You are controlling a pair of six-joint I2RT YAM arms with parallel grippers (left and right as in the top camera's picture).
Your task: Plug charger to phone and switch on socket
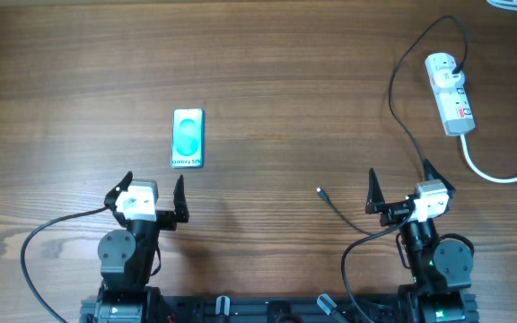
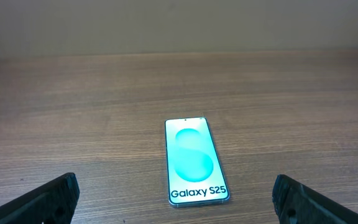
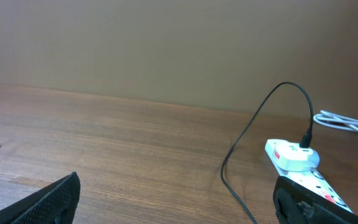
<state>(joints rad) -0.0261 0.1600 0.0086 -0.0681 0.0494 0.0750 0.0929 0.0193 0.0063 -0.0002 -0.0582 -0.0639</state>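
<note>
The phone (image 1: 188, 138) lies flat on the wooden table, screen up with "Galaxy S25" text; it fills the middle of the left wrist view (image 2: 194, 160). My left gripper (image 1: 153, 191) is open and empty, just short of the phone. The charger cable (image 1: 393, 99) runs from the socket (image 1: 449, 105) at the far right down to its free tip (image 1: 319, 191) on the table. My right gripper (image 1: 402, 184) is open and empty, right of that tip. The right wrist view shows the cable (image 3: 238, 146) and socket (image 3: 294, 155).
The thick white cord (image 1: 510, 175) loops right of the socket toward the table's right edge and shows in the right wrist view (image 3: 347, 122). Both arm bases sit at the near edge, with their own black cables (image 1: 39, 238) trailing beside them.
</note>
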